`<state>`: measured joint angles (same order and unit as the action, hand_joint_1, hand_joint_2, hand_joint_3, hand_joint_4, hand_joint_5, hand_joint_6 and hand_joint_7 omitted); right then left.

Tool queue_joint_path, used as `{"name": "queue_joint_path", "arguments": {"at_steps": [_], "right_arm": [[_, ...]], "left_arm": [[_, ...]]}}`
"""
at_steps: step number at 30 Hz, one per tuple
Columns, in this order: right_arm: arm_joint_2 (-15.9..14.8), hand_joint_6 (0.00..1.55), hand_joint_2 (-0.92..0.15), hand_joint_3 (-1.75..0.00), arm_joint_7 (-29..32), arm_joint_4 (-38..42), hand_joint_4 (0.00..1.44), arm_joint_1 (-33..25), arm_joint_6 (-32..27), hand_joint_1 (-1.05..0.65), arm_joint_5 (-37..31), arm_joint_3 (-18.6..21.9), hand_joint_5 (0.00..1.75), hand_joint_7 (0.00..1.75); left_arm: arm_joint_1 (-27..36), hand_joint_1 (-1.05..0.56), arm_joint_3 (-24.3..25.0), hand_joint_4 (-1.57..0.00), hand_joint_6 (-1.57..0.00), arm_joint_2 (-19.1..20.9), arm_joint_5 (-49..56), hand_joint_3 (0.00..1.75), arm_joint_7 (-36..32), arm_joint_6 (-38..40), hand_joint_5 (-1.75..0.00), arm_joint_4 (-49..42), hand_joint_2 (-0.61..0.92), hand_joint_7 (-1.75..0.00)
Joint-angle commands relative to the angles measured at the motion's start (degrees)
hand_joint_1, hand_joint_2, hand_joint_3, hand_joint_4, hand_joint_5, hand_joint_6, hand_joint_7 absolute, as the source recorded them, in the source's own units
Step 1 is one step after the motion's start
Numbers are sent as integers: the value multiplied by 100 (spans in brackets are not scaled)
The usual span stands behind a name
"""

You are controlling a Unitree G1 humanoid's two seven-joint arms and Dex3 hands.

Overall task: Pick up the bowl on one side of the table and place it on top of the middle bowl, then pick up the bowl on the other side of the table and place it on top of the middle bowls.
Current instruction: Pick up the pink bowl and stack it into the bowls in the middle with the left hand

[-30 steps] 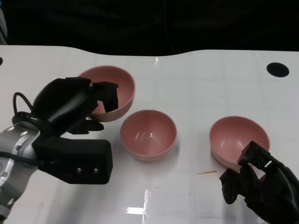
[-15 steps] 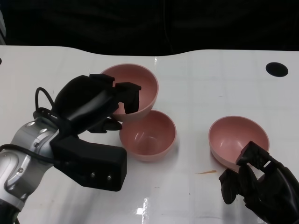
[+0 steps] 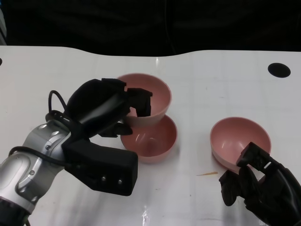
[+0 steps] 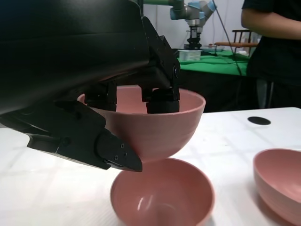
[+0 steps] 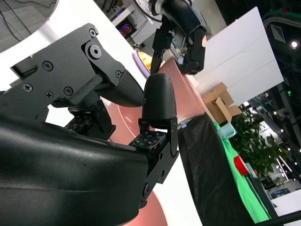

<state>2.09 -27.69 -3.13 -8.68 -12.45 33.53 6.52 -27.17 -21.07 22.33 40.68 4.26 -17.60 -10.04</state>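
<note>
Pink bowl (image 3: 149, 96) hanging in left hand's (image 3: 101, 109) pinch, off-centre over middle bowl (image 3: 153, 140); risking landing tilted on its rim. Third bowl (image 3: 240, 141) waiting by right hand (image 3: 261, 186), holding nothing.

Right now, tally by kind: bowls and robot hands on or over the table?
Pink bowls: 3 — held bowl, middle bowl, right-side bowl
Black robot hands: 2 — left hand gripping the held bowl above the middle one, right hand near the right-side bowl, holding nothing
Total: 5
</note>
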Motion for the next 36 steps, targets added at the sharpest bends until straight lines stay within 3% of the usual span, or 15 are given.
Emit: {"name": "queue_joint_path", "arguments": {"at_steps": [1, 5, 8, 11, 12, 14, 16, 19, 22, 26, 28, 30, 34, 35, 36], "right_arm": [[-16, 67, -58, -130, 64, -81, 96, -31, 34, 0, -18, 5, 175, 175], [-12, 68, -58, -131, 71, -83, 96, -32, 33, -1, -18, 3, 175, 175], [32, 69, -56, -130, 86, -93, 98, -52, 115, -1, -69, -30, 175, 175], [49, 69, -56, -131, 100, -107, 99, -63, 107, -2, -63, -38, 175, 175], [50, 69, -56, -131, 100, -109, 99, -61, 85, -2, -46, -35, 175, 175], [51, 70, -55, -131, 138, -127, 99, -58, 22, -2, -24, -35, 175, 175], [54, 70, -55, -132, 127, -114, 99, -53, 40, -2, -19, -38, 175, 175], [65, 69, -55, -132, 121, -95, 99, -51, 82, -2, -33, -47, 175, 175], [77, 69, -55, -132, 186, -131, 99, -63, 37, -2, -47, -64, 175, 175], [76, 69, -55, -132, 186, -141, 98, -66, 25, -2, -29, -80, 175, 175], [82, 69, -55, -132, 177, -139, 97, -68, 42, 0, -35, -94, 175, 175], [82, 69, -55, -131, 180, -136, 97, -69, 60, 0, -54, -106, 175, 175], [79, 69, -54, -131, 206, -147, 97, -70, 68, 0, -75, -119, 175, 175], [77, 69, -54, -131, 210, -142, 97, -64, 66, 0, -78, -120, 175, 175], [74, 69, -54, -131, 213, -137, 97, -60, 65, -1, -78, -120, 175, 175]], "left_arm": [[-103, -12, -43, -85, -96, 28, 6, 12, 138, 17, -135, -35, 92, -83], [-108, -12, -47, -86, -99, 25, 1, 12, 163, 21, -132, -40, 92, -77], [-103, -11, -135, -79, -97, -36, 96, 8, 83, 32, -146, -133, 92, -79], [-116, -10, -167, -78, -97, -63, 136, 7, 20, -4, -146, -217, 92, -75], [-120, -10, -173, -81, -101, -70, 147, 7, 10, -12, -141, -243, 92, -62], [-142, -10, -193, -82, -106, -96, 181, 7, -60, -58, -142, -365, 92, -55], [-183, -10, -209, -79, -102, -124, 184, 8, -45, -64, -146, -476, 92, -60], [-238, -10, -228, -82, -99, -148, 181, 8, -44, -94, -138, -596, 92, -53], [-288, -11, -251, -87, -110, -196, 206, 7, -109, -128, -124, -750, 92, -26], [-314, -12, -273, -88, -114, -230, 243, 7, -120, -111, -122, -835, 92, -22], [-323, -10, -279, -94, -116, -262, 211, 7, -108, -115, -106, -908, 92, -17], [-332, -9, -282, -93, -120, -280, 205, 7, -123, -129, -110, -960, 92, -15], [-367, -8, -312, -89, -124, -315, 220, 8, -160, -145, -123, -1060, 92, -15], [-382, -8, -322, -82, -123, -329, 216, 9, -183, -164, -138, -1097, 92, -25], [-392, -9, -328, -78, -111, -338, 211, 10, -200, -180, -147, -1123, 92, -51]]}}
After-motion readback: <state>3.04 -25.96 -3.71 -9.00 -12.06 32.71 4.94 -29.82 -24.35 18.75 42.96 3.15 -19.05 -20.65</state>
